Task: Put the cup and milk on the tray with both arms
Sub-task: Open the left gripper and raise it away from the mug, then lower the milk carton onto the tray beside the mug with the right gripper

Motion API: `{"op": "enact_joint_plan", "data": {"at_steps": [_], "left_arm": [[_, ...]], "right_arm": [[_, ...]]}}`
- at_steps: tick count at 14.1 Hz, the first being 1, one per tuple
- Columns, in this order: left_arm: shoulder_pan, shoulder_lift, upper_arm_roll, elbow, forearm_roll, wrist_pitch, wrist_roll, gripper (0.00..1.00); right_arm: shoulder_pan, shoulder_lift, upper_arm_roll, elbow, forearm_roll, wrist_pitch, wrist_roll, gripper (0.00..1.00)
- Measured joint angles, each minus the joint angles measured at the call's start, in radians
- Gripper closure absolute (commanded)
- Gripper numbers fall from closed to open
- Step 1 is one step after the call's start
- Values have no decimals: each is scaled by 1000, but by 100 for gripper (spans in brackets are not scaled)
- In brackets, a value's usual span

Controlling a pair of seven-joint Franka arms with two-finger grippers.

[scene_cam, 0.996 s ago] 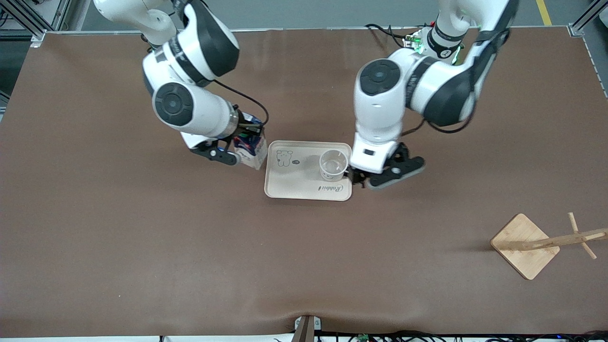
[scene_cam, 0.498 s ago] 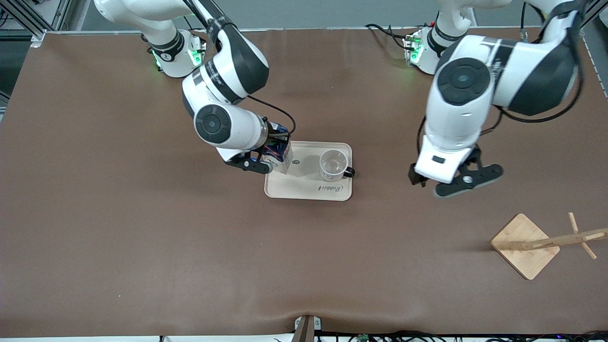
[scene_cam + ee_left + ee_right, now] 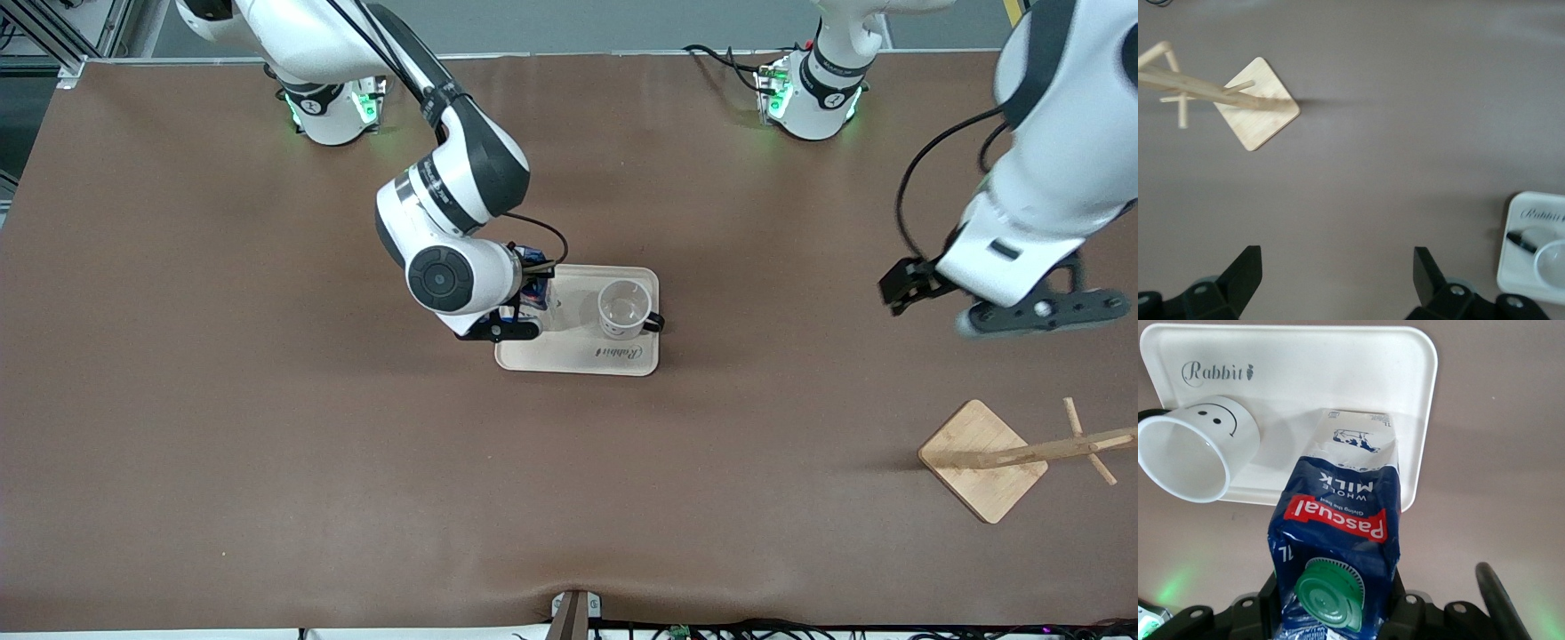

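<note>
The cream tray (image 3: 553, 352) lies mid-table. The white smiley cup (image 3: 624, 309) stands upright on it, at the end toward the left arm, handle toward that arm. My right gripper (image 3: 520, 308) is shut on the top of the blue milk carton (image 3: 533, 291), whose base is on the tray's end toward the right arm. The right wrist view shows the carton (image 3: 1338, 520) with its green cap, the cup (image 3: 1195, 457) and the tray (image 3: 1338, 380). My left gripper (image 3: 1042, 313) is open and empty, up over bare table toward the left arm's end, its fingers (image 3: 1245, 273) wide apart.
A wooden rack with a square base (image 3: 982, 458) stands near the left arm's end, nearer the front camera than the tray; it also shows in the left wrist view (image 3: 1258, 103). A corner of the tray (image 3: 1528, 227) shows there too. The brown mat covers the table.
My right gripper carried the milk from beside the tray onto it. My left gripper left the cup on the tray and swung away toward the left arm's end.
</note>
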Motion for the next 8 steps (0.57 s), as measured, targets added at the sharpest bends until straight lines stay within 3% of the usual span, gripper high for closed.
{"op": "enact_joint_plan", "data": {"at_steps": [4,6,7,8], "left_arm": [[0,-142,89,-129,-94,-25,112,0],[1,-194,101,-204,-119,-25,121,0],[3,-205,101,-221,-123,-24,121,0],[3,-209,101,-229,-123,-23,121,0]], "right_arm": [[0,20,-1,17,-6,-5,-1,64],[0,22,-1,19,-6,-6,-1,31],[0,22,-1,20,-6,-7,-1,5],[0,23,-1,20,-6,-7,-1,3]]}}
